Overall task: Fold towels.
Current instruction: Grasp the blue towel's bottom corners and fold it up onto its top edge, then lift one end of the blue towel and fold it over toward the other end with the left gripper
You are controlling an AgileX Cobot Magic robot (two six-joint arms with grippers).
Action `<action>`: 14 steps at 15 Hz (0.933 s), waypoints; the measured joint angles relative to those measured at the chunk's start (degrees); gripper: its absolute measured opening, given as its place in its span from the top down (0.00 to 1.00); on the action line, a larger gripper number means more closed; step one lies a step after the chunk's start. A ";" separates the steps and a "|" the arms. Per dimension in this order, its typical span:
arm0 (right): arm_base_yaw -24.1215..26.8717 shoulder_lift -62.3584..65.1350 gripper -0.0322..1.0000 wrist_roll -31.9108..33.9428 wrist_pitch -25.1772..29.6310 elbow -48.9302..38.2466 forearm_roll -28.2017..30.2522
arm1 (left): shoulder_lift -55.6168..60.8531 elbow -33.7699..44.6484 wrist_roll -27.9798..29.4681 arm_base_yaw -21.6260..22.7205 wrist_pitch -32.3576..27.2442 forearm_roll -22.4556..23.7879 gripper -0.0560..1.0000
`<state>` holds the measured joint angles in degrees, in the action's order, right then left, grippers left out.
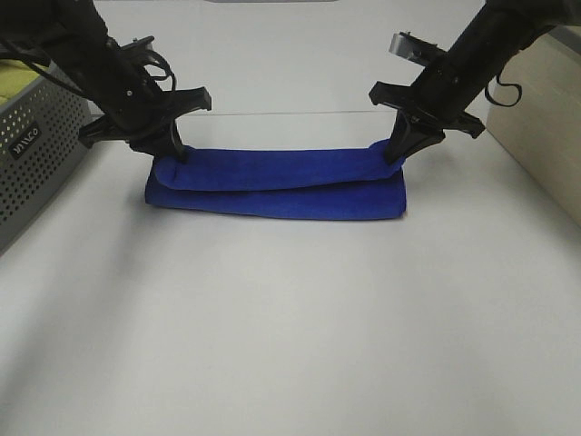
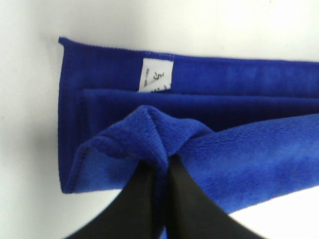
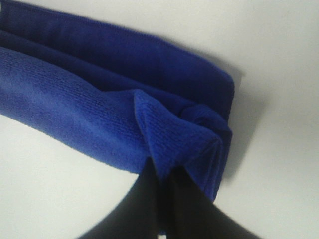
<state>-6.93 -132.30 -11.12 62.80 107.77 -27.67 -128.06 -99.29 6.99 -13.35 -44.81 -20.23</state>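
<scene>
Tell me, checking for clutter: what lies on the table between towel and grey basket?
Nothing: the table between towel and basket is bare, per the exterior high view.

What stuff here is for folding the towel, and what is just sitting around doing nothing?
For the job:
- long royal-blue plush towel, partly folded on the white table
- left gripper and right gripper, each shut on one end of it

Just lying about:
- grey perforated metal basket, with a yellow-green cloth in it
- pale beige box
</scene>
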 joint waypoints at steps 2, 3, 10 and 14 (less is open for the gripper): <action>0.00 -4.13 0.95 0.06 -0.06 1.55 -0.11 | -2.86 -1.78 0.00 0.00 1.38 0.11 0.90; 0.00 -5.21 0.95 0.17 0.11 1.60 -0.23 | -4.35 -2.46 0.00 0.00 1.78 0.17 0.83; 0.00 -4.30 0.22 0.80 5.10 1.72 -1.60 | -3.72 -2.58 -0.92 0.00 4.13 4.70 0.16; 0.00 -3.67 0.20 0.80 6.42 1.72 -0.92 | -5.39 -2.64 -0.92 0.00 1.95 5.90 0.16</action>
<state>-6.93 -135.96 -10.31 69.21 109.49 -28.59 -133.44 -101.93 6.07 -13.35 -42.86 -14.32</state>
